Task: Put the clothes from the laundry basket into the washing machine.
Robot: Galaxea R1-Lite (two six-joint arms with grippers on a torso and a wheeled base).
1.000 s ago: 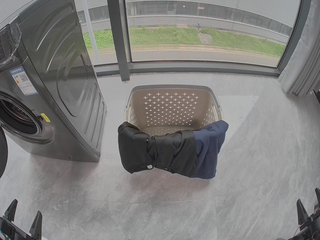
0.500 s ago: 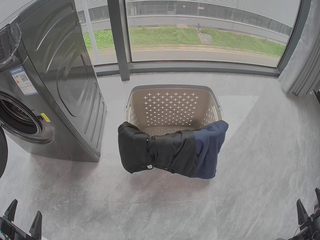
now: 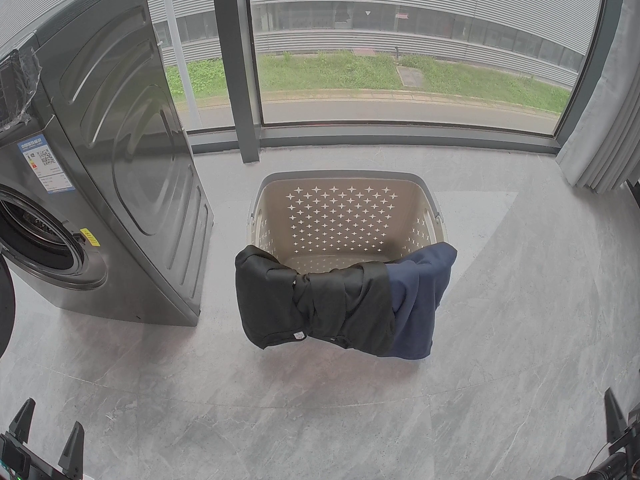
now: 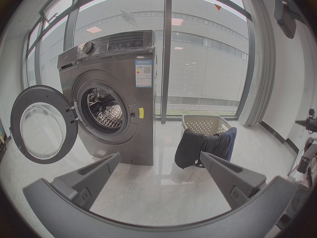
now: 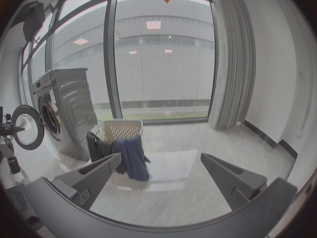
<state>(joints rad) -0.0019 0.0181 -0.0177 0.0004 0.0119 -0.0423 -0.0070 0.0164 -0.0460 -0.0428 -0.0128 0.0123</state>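
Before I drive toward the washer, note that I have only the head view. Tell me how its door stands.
Observer: In the left wrist view the round door is swung wide open.
Operator: Check the drum.
Observer: The part of the drum that shows is bare metal, with nothing lying in it.
Operator: Now report the right claw.
Observer: In the right wrist view the right claw is open, with nothing between its fingers.
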